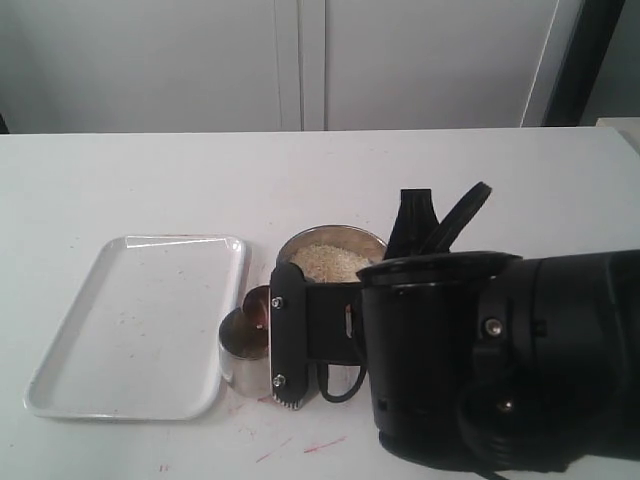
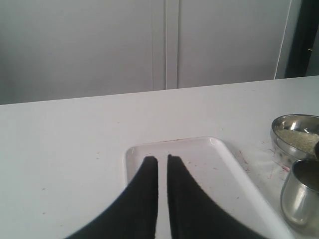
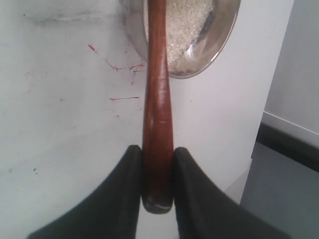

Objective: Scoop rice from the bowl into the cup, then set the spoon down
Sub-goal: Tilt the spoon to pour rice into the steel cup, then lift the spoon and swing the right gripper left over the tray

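Spoon [image 3: 157, 74], handle clamped in right hand [image 3: 157, 149], points left, round end over cup [image 1: 240, 358].

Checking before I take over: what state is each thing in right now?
Steel bowl: upright, holding rice.
Steel cup: upright, contents unclear.
Wooden spoon: held, head by cup's rim.
Right gripper: shut on spoon's handle end.
White tray: flat, bare but specks.
Left gripper: nearly shut, empty, clear of tray.
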Controlling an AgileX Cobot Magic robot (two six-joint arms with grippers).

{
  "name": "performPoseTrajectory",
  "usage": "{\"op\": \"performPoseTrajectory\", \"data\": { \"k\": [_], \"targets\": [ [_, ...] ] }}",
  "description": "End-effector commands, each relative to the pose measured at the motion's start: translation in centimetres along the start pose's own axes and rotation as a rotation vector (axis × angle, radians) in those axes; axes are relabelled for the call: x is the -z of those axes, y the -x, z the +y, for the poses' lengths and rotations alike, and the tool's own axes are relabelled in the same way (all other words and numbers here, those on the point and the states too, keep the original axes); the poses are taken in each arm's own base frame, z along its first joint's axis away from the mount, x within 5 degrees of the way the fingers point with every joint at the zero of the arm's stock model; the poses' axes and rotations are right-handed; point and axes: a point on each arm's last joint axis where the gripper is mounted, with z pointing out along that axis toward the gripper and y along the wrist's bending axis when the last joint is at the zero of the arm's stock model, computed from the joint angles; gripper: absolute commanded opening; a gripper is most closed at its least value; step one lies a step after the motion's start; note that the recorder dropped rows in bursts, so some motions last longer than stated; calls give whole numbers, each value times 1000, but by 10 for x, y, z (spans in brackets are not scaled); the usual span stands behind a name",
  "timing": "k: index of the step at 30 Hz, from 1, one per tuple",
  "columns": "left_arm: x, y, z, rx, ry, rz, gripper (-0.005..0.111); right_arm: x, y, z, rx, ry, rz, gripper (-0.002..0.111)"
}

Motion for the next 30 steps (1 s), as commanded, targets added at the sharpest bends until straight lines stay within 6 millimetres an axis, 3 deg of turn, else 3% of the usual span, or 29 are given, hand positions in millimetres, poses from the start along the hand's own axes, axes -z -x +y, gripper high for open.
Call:
{"op": "performPoseTrajectory", "data": {
  "k": [1,14,23,30],
  "targets": [
    [0,2,0,7,-3,-12,14,0,-2,-3,-22,-52,19,0],
    [0,2,0,7,-3,-12,14,0,0,-1,-52,-30,3,0],
    [0,2,0,7,-3,-12,14,3,13,7,-290,99,-118,0],
    [0,2,0,7,-3,-12,14,4,8,-15,-500,165,-147,0]
  ]
}}
